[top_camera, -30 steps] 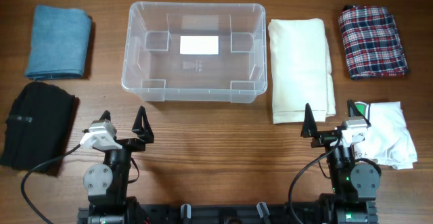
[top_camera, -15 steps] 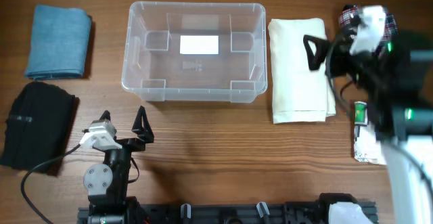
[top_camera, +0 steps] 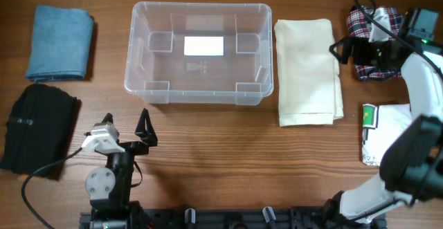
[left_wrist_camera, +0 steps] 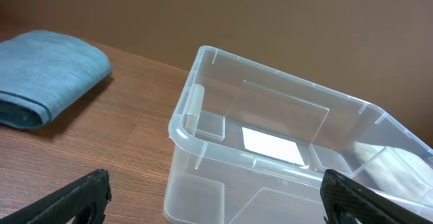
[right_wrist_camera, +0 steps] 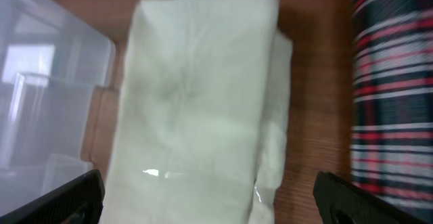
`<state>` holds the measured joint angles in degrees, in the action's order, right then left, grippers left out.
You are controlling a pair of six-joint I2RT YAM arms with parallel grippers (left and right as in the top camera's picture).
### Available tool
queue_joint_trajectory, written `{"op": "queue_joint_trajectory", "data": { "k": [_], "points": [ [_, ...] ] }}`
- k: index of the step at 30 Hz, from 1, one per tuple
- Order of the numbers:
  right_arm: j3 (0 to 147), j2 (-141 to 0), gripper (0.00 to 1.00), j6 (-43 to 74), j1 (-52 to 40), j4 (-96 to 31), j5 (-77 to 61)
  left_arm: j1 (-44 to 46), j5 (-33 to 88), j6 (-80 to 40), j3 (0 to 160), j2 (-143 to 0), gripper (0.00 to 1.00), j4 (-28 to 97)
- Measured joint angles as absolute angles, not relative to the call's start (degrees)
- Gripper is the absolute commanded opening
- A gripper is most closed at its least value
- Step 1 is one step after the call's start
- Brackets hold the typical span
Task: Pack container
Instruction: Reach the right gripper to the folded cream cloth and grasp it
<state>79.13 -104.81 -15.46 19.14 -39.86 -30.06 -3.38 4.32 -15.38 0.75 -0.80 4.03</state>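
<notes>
Centred on the table (top_camera: 208,160): the clear container (top_camera: 199,5), empty, white label visible through its base. Left pincer (top_camera: 126,124) low near the front edge, jaws spread wide, gripping nothing. Right pincer (right_wrist_camera: 206,183) poised above the cream folded cloth (top_camera: 308,70) just right of the bin, plaid cloth (right_wrist_camera: 392,82) beside it, jaws equally wide and bare. Probably light and fairly stiff, with thin walls prone to flexing and smooth plastic prone to slipping. Best gripped at the rimmed edge along a long side, or steadied there during loading of soft garments. To the left, blue cloth (top_camera: 59,42) and black cloth (top_camera: 38,129); at right, a white garment (top_camera: 387,122).
</notes>
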Motion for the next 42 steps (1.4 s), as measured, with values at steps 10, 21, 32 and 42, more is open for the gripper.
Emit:
{"op": "queue_joint_trajectory", "data": {
  "k": [10,21,32,42],
  "points": [
    [79.1,-118.7,0.98,-20.3,20.4,-39.8,-35.0,-3.4,4.3,-15.4,0.8,-0.8,1.00,4.0],
    [81.2,-123.2,1.00,-23.8,24.6,-40.1,-44.8,-3.4,4.3,-15.4,0.8,-0.8,1.00,4.0],
    [83.4,-130.3,0.42,-25.8,17.5,-38.3,-58.5,-3.4,4.3,-15.4,0.8,-0.8,1.00,4.0],
    [84.3,-131.8,0.04,-16.9,17.0,-39.4,-55.0,-3.4,4.3,-15.4,0.8,-0.8,1.00,4.0]
  ]
}}
